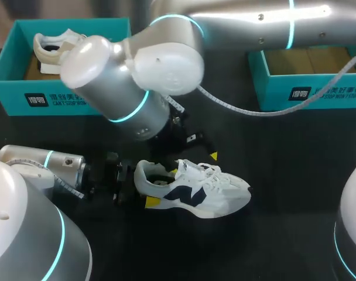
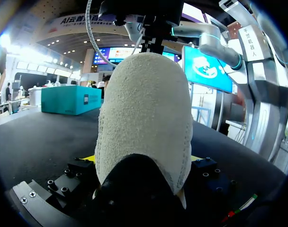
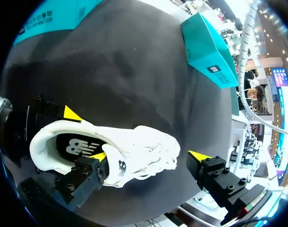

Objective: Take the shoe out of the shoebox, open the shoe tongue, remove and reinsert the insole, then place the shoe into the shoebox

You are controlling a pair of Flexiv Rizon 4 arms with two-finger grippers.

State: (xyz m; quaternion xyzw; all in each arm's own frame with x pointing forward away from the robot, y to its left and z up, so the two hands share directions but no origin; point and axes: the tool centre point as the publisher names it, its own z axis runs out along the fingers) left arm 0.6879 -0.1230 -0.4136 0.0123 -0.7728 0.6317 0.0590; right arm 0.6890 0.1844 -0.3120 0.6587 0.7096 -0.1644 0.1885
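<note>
Shoe [image 1: 195, 190] out on the table [image 1: 295, 175]: left gripper [image 1: 140, 186] clamps its heel, right gripper [image 3: 148, 156] spread open over it; insole [image 3: 80, 146] not yet removed.

Your left gripper [image 1: 144, 185] lies low and level, fingers pressed on both sides of the shoe [image 1: 225, 193] heel. Your right gripper [image 3: 148, 155] hangs above it, jaws spread wide.
</note>
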